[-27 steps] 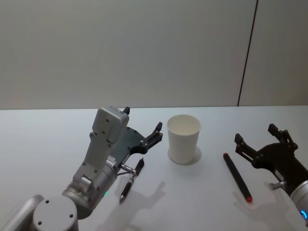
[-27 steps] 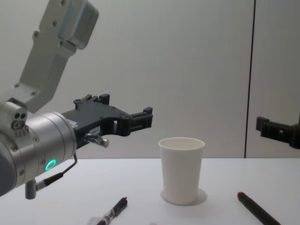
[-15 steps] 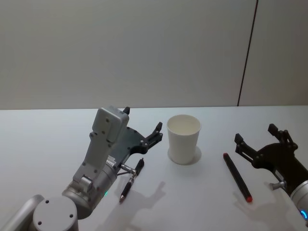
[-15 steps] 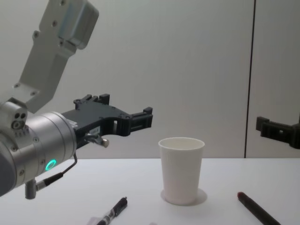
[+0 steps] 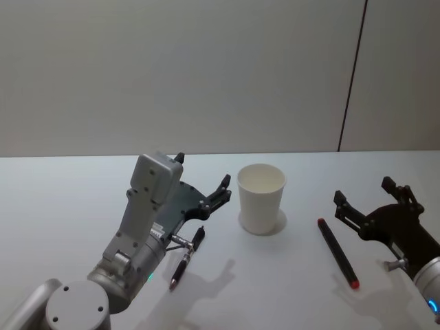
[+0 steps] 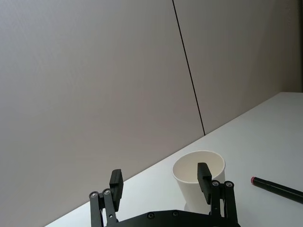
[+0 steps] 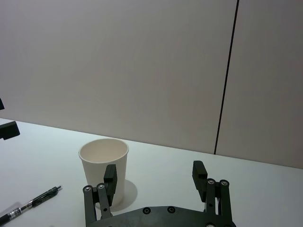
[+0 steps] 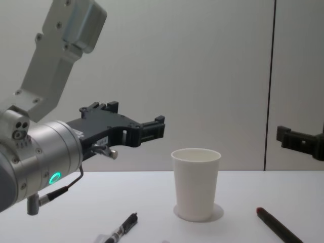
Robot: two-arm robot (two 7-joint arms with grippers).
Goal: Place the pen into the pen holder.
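The pen holder [image 5: 261, 199] is a plain white cup standing upright mid-table, also in the chest view [image 8: 195, 183]. A black pen [image 5: 185, 258] lies on the table to its left, under my left arm. A dark pen with red ends [image 5: 337, 252] lies to the cup's right. My left gripper [image 5: 203, 170] hovers open above the black pen, pointing toward the cup, holding nothing. My right gripper [image 5: 364, 190] hovers open just right of the red-ended pen, empty. The left wrist view shows the open gripper [image 6: 160, 175] facing the cup [image 6: 189, 184].
The white table [image 5: 62, 199] runs back to a grey wall with a dark vertical seam [image 5: 350, 75]. In the right wrist view the cup [image 7: 97, 161] and the black pen [image 7: 33, 204] lie ahead of the gripper [image 7: 155, 171].
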